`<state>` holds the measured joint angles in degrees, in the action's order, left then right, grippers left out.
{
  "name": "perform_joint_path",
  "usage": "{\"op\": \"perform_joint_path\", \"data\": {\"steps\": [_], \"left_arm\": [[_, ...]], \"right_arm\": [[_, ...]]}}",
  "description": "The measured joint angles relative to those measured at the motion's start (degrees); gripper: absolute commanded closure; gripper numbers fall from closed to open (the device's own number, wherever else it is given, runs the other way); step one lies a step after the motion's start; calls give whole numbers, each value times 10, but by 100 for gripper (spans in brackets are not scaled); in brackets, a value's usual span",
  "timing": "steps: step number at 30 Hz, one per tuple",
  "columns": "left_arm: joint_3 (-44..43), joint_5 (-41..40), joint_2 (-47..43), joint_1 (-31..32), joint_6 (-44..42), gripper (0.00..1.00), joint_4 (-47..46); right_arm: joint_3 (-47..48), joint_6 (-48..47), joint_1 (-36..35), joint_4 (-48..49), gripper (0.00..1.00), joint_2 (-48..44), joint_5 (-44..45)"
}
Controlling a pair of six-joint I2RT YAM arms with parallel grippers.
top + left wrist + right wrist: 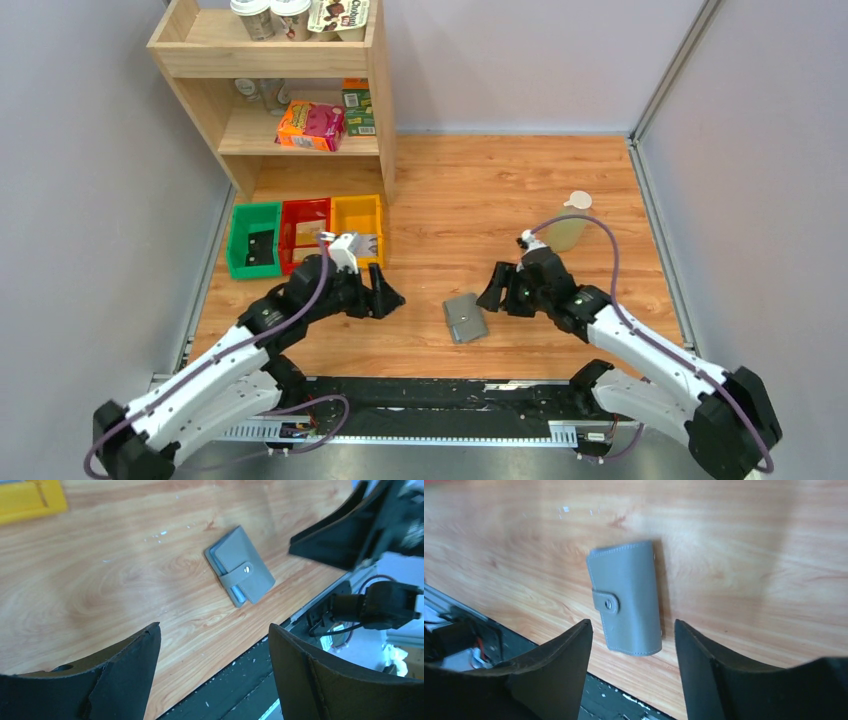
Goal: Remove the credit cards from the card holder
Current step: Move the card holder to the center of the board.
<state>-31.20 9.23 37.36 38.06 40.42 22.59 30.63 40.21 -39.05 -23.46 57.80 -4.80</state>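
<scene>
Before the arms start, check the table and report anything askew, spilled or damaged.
Nothing stands out. The grey wallet lies flat on the table, closed, tab snapped, slanted to the near edge. The left pincer and the right pincer stand open, clear of it. No spill or damage shows.

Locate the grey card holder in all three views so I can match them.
Top external: card holder low centre.
Left wrist: upper centre, slightly right.
Right wrist: centre, slightly left.
Shared landmark: black rail along the near edge, just past it.
</scene>
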Motion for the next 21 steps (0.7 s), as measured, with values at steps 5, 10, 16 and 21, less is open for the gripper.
{"op": "perform_joint_path", "data": {"steps": [5, 10, 16, 21], "left_arm": [[-1, -43, 132, 74, 26, 20, -66], [-4, -56, 247, 101, 50, 21, -124], [-14, -51, 350, 107, 79, 22, -188], [-20, -38, 399, 107, 102, 26, -234]], "right_arm": [[-17, -29, 96, 11, 46, -55, -57], [-40, -52, 123, 33, 48, -15, -104], [-71, -62, 126, 99, 49, 82, -162], [-76, -60, 125, 158, 49, 120, -206]]}}
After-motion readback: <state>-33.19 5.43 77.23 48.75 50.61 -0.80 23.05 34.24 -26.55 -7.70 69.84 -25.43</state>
